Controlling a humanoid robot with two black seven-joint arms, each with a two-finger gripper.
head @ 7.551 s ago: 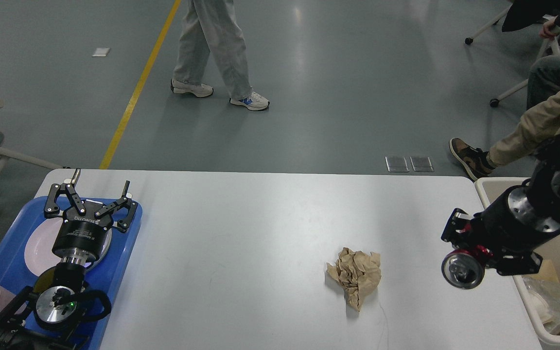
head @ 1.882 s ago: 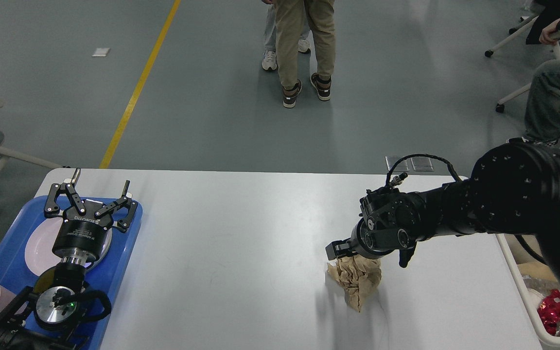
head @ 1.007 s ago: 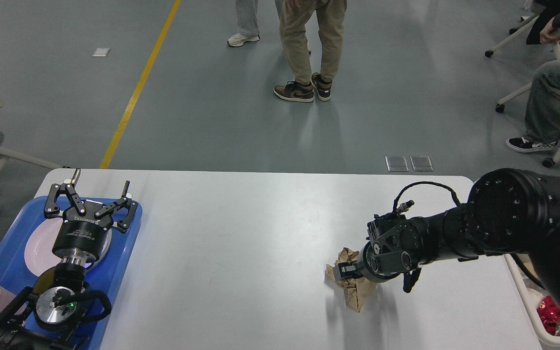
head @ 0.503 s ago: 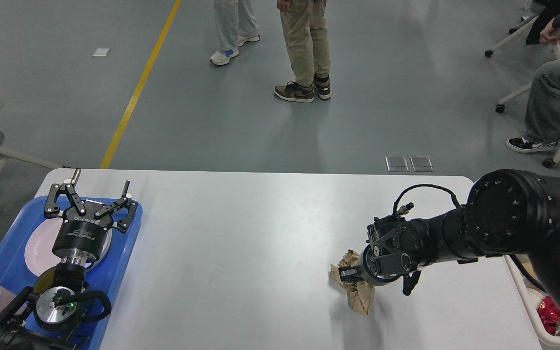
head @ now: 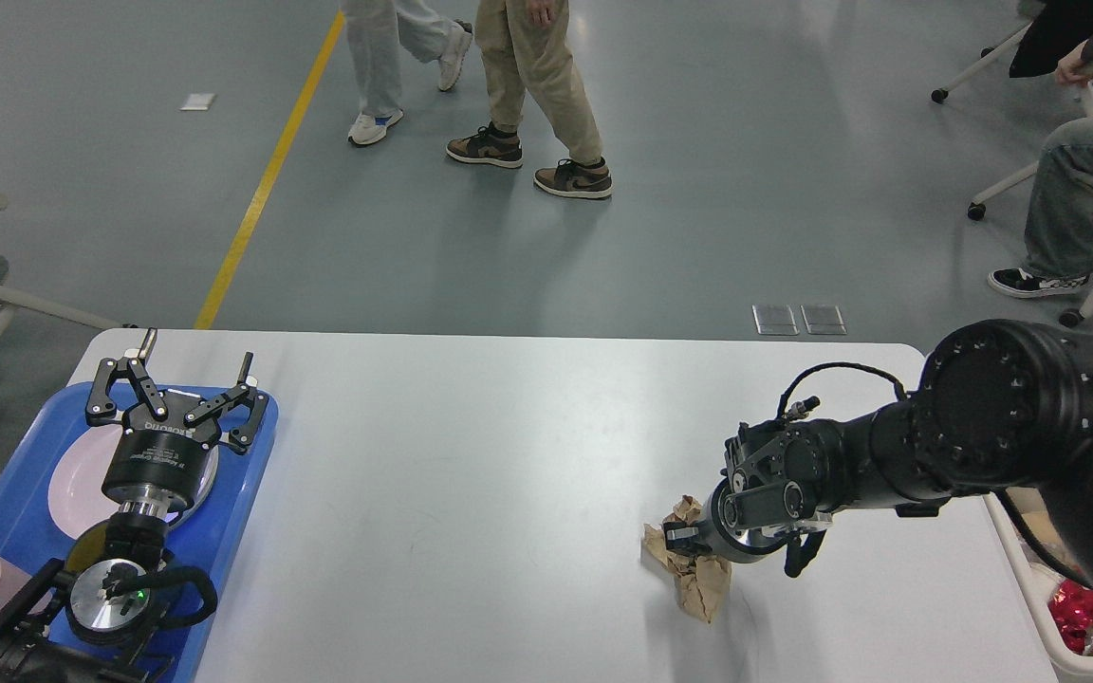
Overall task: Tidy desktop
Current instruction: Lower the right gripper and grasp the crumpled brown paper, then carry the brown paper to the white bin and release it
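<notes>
The left gripper (head: 184,375) is hovering over the blue tray (head: 235,517) at the white surface (head: 471,474)'s left end, its fingers spread wide. Toward the right, the right gripper (head: 684,541) is pressing onto crumpled brown paper (head: 698,581); its fingers' spacing cannot be told.

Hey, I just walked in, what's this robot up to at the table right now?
It is tidying the desktop. The right gripper is down on a crumpled brown paper wad near the table's right side, apparently gripping it, though how its jaws stand can't be made out. The left gripper hangs open and empty over the blue tray, which holds a plate. A cream bin with trash sits at the right edge.
</notes>
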